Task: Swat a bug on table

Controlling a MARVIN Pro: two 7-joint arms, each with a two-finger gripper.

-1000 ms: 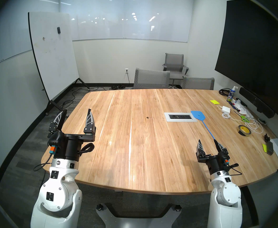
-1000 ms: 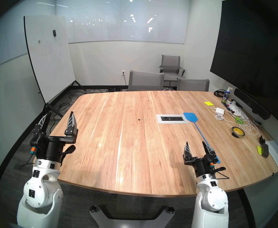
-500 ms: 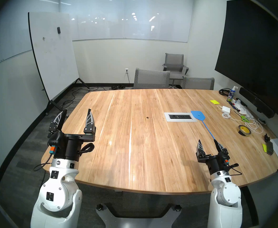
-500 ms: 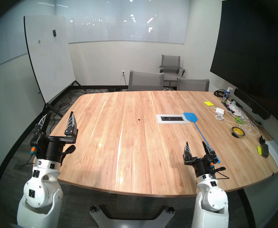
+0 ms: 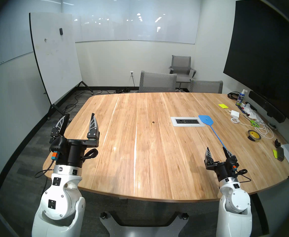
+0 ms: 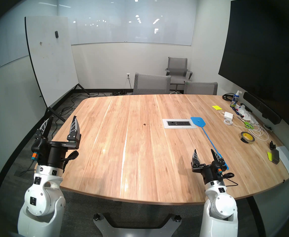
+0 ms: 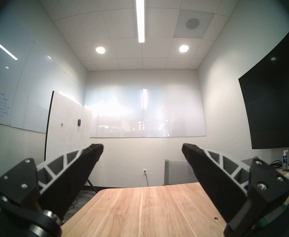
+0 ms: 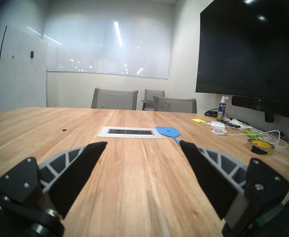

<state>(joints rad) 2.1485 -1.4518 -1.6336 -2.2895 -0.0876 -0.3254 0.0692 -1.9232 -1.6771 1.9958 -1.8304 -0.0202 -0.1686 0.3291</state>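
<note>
table (image 5: 140,163): light wood, bug (image 5: 153,122) mid-surface
swatter (image 5: 212,129): flat; handle runs toward right gripper (image 5: 217,148), the nearer arm
jaws: right spread, empty; left gripper (image 5: 79,117) spread, empty

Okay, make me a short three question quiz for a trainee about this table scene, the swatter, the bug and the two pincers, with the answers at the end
1. True or false: the right pincer is shut on the blue swatter.
2. Which lies nearer the silver outlet panel: the swatter's head or its handle end?
3. On which side of the outlet panel, in the head view, is the bug on the table: A left, B right, C on top of it?

Key: 1 false, both it and the left pincer are open and hold nothing; 2 the head; 3 A.
</note>
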